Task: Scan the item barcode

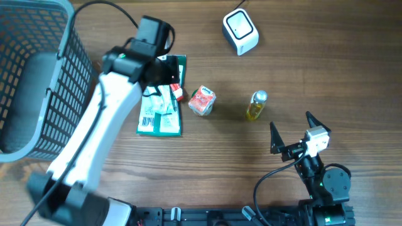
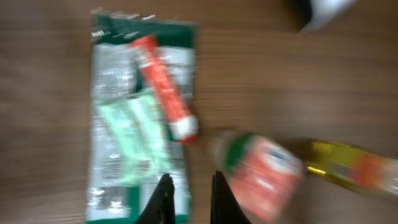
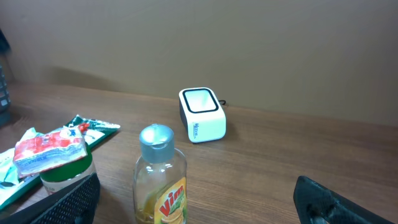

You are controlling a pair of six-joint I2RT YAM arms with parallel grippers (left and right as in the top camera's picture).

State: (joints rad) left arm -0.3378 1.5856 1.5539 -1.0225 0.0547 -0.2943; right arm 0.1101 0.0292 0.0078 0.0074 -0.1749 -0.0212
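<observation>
Progress: no item had been brought to the scanner (image 1: 240, 31) yet. By judgement the picking, the carrying and the scan itself were all left to do.
Basket (image 1: 69, 56): it was placed at the far left. Only a grey shape was seen through its mesh, and it could not be told whether an item lay inside.
Left gripper (image 2: 191, 202): it was held closed over the upper part of the green packet (image 1: 160, 116), with nothing between its fingers.
Green packet: it was laid flat on the table (image 1: 352, 75) just beside the basket, with a red tube (image 2: 163, 84) on it.
Small cup (image 1: 202, 100): it was placed near the packet, to its right.
Bottle (image 1: 256, 105): it was capped, with yellow liquid inside.
Item to scan: it could not be told which was meant. All were well apart from the scanner.
Right gripper (image 1: 289, 119): it was spread wide and held nothing, near the bottle.
</observation>
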